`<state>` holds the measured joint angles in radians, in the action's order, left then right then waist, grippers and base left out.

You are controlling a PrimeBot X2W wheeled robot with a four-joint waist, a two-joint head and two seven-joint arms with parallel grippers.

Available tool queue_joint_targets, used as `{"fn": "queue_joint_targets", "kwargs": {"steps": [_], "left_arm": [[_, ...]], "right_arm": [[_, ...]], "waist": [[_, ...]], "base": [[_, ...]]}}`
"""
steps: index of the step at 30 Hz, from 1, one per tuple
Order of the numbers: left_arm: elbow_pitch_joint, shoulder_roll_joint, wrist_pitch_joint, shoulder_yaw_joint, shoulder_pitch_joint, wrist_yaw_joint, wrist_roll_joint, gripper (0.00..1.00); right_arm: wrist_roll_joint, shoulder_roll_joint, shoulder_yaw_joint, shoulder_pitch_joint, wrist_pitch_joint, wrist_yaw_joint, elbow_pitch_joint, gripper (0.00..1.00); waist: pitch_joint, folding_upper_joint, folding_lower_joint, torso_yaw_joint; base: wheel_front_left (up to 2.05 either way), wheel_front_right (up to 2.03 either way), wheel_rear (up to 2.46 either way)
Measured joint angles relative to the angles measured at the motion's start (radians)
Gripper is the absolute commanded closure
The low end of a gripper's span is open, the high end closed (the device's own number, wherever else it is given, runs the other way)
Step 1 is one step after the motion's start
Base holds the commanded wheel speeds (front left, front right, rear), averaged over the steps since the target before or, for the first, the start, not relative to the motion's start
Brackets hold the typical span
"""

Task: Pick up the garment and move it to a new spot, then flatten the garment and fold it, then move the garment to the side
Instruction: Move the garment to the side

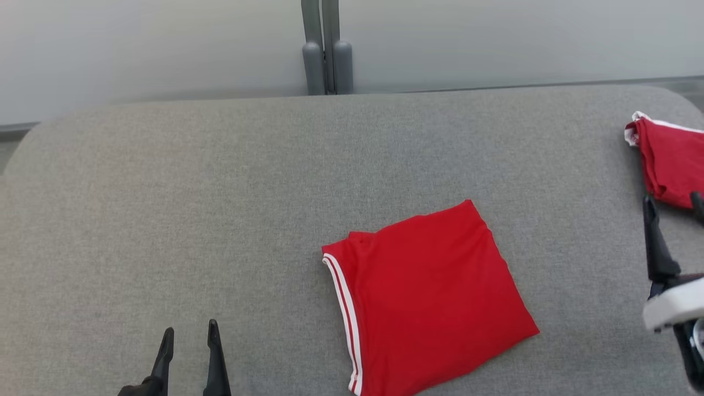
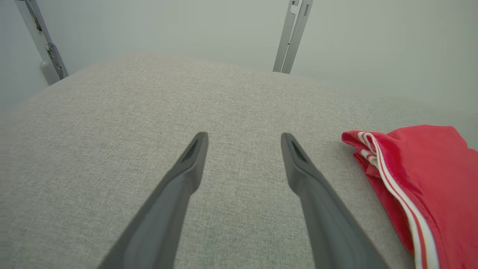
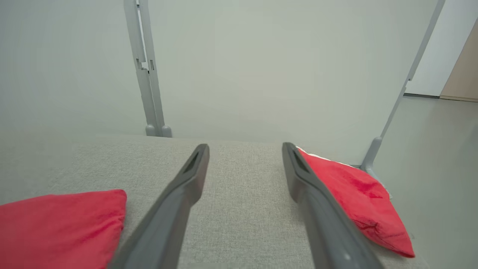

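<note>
Mid-table (image 1: pixel 220 192): found the red garment (image 1: pixel 429 297) lying flat, folded to a rough square, with a white-striped hem along its left edge and nothing touching it. Folding judged done.

At the table's far right edge: noted a second red garment (image 1: pixel 668 159), bunched, white trim showing, partly out of frame.

Logged the left hand (image 1: pixel 190 341) low at the near left, well apart from the folded piece, fingers spread wide and gripping nothing. From its wrist view: bare grey cloth between the fingers, striped hem off to the right.

Logged the right hand (image 1: pixel 675 212) at the right edge, just beside the bunched piece, fingers likewise wide with nothing between them. In its wrist view one finger overlaps that piece; touching or merely in front, cannot tell.

Step in hand, by judgement: the last one, moving the folded garment to the side. Not yet begun.

Next move calls for bringing a hand over to the folded square, coming in low at an edge and pinching through all layers to keep the fold, then carrying it sideways. Risk: catching the top layer alone and undoing the fold.
</note>
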<state>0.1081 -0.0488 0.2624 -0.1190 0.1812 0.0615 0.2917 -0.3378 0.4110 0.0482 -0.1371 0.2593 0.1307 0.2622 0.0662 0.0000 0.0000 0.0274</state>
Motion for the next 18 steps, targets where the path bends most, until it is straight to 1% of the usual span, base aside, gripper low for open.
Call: {"fn": "queue_joint_targets", "kwargs": {"steps": [2,4,6,8,11,16,18], "left_arm": [[-0.005,0.0,0.0,0.008,0.014,-0.005,-0.002,0.0],[-0.005,0.0,0.0,0.015,0.019,-0.008,-0.003,0.0],[-0.006,0.0,0.0,0.017,0.022,-0.008,-0.003,0.0],[-0.007,0.0,0.0,0.017,0.027,-0.009,-0.003,0.0],[-0.009,0.0,0.0,0.016,0.027,-0.013,-0.003,0.0],[-0.01,0.0,0.0,0.009,0.026,-0.017,-0.006,0.0],[-0.01,0.0,0.0,0.004,0.024,-0.016,-0.005,0.0]], "right_arm": [[0.058,-0.062,0.044,0.102,0.003,0.001,-0.088,0.0],[0.09,-0.119,0.058,0.186,0.003,0.0,-0.129,0.0],[0.129,-0.153,0.055,0.248,0.003,0.001,-0.14,0.0],[0.14,-0.184,0.071,0.263,0.003,0.0,-0.153,0.0],[0.163,-0.211,0.087,0.272,0.003,0.001,-0.166,0.0],[0.164,-0.235,0.101,0.276,0.003,0.001,-0.154,0.0],[0.147,-0.238,0.076,0.27,0.003,0.0,-0.133,0.0]], "waist": [[-0.028,0.0,0.0,-0.003],[-0.049,0.0,0.0,-0.006],[-0.066,0.0,0.0,-0.009],[-0.076,0.0,0.0,-0.013],[-0.083,0.0,0.0,-0.019],[-0.09,0.0,0.0,-0.016],[-0.09,0.0,0.0,-0.012]], "base": [[0.0,0.0,0.0],[0.0,0.0,0.0],[0.0,0.0,0.0],[0.0,0.0,0.0],[0.0,0.0,0.0],[0.0,0.0,0.0],[0.0,0.0,0.0]]}}
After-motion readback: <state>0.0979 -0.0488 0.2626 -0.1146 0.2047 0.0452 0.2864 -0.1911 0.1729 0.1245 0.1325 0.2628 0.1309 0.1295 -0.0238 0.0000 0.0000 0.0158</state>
